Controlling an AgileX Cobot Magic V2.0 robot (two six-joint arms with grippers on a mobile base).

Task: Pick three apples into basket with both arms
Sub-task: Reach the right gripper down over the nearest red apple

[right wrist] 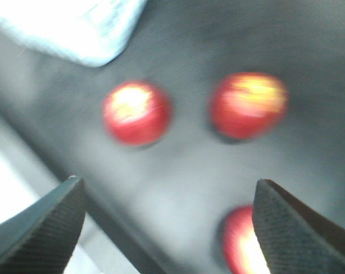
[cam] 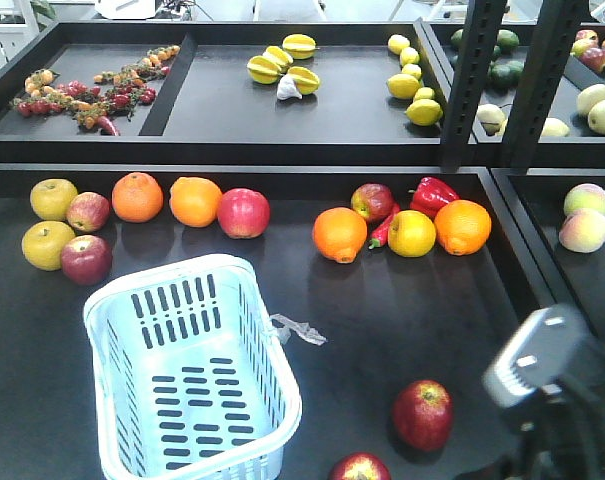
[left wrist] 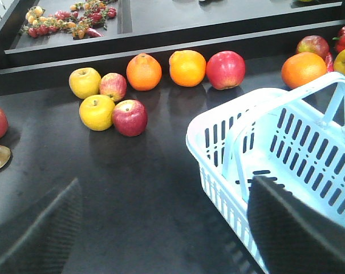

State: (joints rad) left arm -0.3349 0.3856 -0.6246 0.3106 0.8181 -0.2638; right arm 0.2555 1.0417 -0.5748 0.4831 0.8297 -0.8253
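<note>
Right end effector (right wrist: pixel 169 182): spread open and empty; its view is blurred.
Nearest apple: a red apple (right wrist: pixel 243 245) is seen just beside the right finger (right wrist: pixel 303 228), low in that view.
Further apples: a second apple (right wrist: pixel 249 105) and a third apple (right wrist: pixel 137 112) lie beyond the fingers, apart from each other, on the table (cam: pixel 382 300) at the near right.
Basket: the basket (cam: pixel 187 370) stands empty to the left of those apples, its long axis running near to far with a slight slant; a plastic scrap (cam: pixel 300 330) hangs from its right rim.
Left end effector (left wrist: pixel 166 182): spread open and empty, held above the table left of the basket; a dark apple (left wrist: pixel 129 117) lies farther off, touching a yellow apple (left wrist: pixel 96 112).
Nearer arm: the right arm (cam: pixel 542 365) is judged nearer to the near-right apples; being round, they set no grasp axis.
Coming move: a descent onto the nearest apple, then a carry leftward to the basket, is expected.
</note>
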